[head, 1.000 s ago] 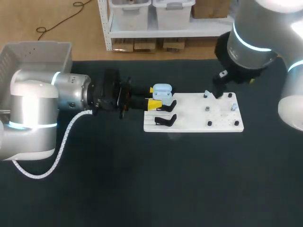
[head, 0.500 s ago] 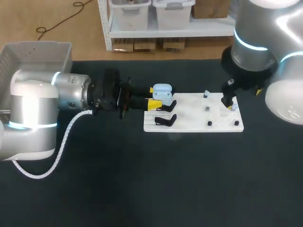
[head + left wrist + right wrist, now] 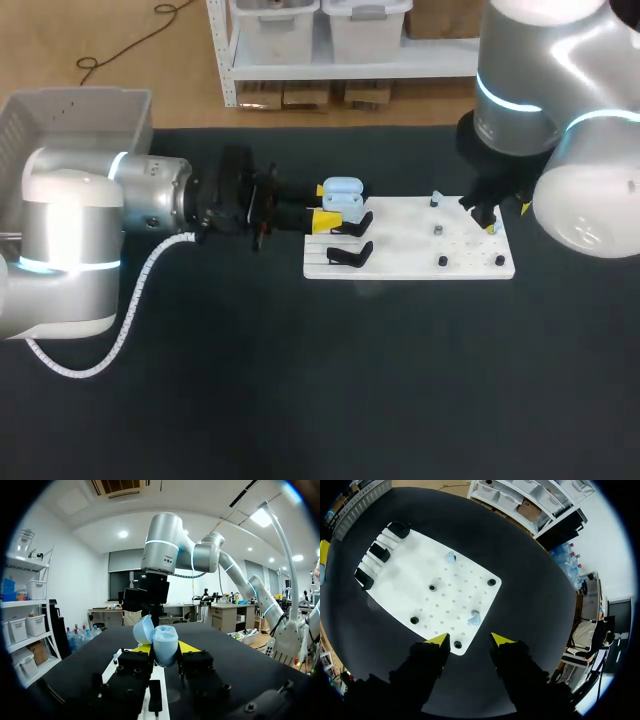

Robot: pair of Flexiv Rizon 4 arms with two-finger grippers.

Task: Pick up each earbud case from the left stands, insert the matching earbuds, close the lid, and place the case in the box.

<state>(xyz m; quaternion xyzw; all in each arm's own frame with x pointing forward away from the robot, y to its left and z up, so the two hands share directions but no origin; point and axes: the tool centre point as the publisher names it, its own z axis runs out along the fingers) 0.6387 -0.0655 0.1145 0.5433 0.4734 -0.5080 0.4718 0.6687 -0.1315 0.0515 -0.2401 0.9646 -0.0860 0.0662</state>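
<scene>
A dark desk (image 3: 300, 400) carries a flat white perforated board (image 3: 400, 245) with black stands (image 3: 350, 255) along its left edge. A grey plastic box (image 3: 60, 115) sits at the desk's far left corner.

The left arm reaches in level over the desk. Its left gripper (image 3: 165, 650) is closed on a light blue earbud case (image 3: 343, 190), one yellow tip on each side. The case is held at the far black stand, and its lid is tipped open.

The right arm hangs over the right end of the board, pointing straight down. Its right gripper (image 3: 470, 640) is spread open and holds nothing. In the right wrist view, a small pale blue earbud (image 3: 474, 618) stands on the board just ahead of the gap between the yellow tips. A second pale blue earbud (image 3: 450, 557) stands further along the board, well apart from the first. Small black pegs (image 3: 432, 587) dot the board between them.

The step in hand looks like picking up the nearer earbud. To do it well, the right gripper should centre its gap over the earbud and come straight down. It should close gently on the earbud's two sides, since so small and smooth a piece will likely slip or tip if nudged. A black peg (image 3: 457, 644) stands just beside the fingers and should be cleared. The left gripper should keep the case steady, lid open.
</scene>
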